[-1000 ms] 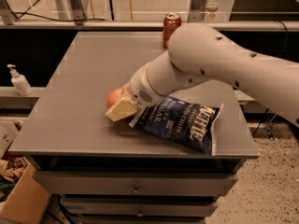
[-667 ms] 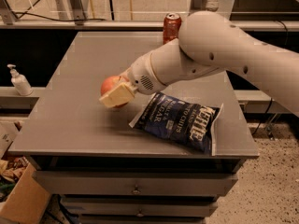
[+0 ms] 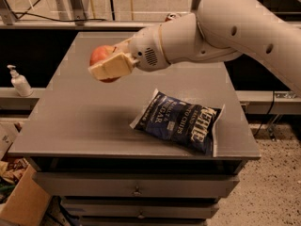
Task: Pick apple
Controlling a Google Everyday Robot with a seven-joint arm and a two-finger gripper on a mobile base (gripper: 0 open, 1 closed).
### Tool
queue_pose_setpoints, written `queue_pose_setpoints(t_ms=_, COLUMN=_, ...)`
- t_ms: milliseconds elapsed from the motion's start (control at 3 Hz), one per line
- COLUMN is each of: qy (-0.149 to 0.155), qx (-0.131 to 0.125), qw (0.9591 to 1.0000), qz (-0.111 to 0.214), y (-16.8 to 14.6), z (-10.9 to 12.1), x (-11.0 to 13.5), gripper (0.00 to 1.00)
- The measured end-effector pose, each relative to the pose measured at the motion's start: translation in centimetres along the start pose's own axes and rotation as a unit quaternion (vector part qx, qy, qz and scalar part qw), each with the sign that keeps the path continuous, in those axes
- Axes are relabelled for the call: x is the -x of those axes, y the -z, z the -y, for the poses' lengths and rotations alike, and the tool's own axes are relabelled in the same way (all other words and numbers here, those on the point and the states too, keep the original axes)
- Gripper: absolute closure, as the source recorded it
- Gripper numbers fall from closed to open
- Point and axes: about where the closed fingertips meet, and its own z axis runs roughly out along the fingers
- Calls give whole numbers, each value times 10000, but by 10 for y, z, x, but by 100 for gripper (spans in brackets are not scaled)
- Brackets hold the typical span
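The apple (image 3: 100, 55) is red-orange and round, held in the air above the left part of the grey table (image 3: 84, 121). My gripper (image 3: 109, 63) is shut on the apple, its cream-coloured fingers (image 3: 112, 67) clamped across the front of it. The white arm reaches in from the upper right. The apple is well clear of the tabletop.
A dark blue chip bag (image 3: 180, 121) lies on the table's right front. A red soda can (image 3: 172, 17) peeks out behind the arm at the back. A white pump bottle (image 3: 19, 81) stands on a ledge at left. A cardboard box (image 3: 23, 204) sits on the floor.
My gripper has lifted the apple off the table, up and to the left. The chip bag has stayed in place.
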Motion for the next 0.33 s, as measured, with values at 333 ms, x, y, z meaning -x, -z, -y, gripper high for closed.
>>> queue_pose_setpoints(t_ms=333, qy=7, qx=17, qw=10000, qz=72, y=2, z=-1, x=6, gripper=100)
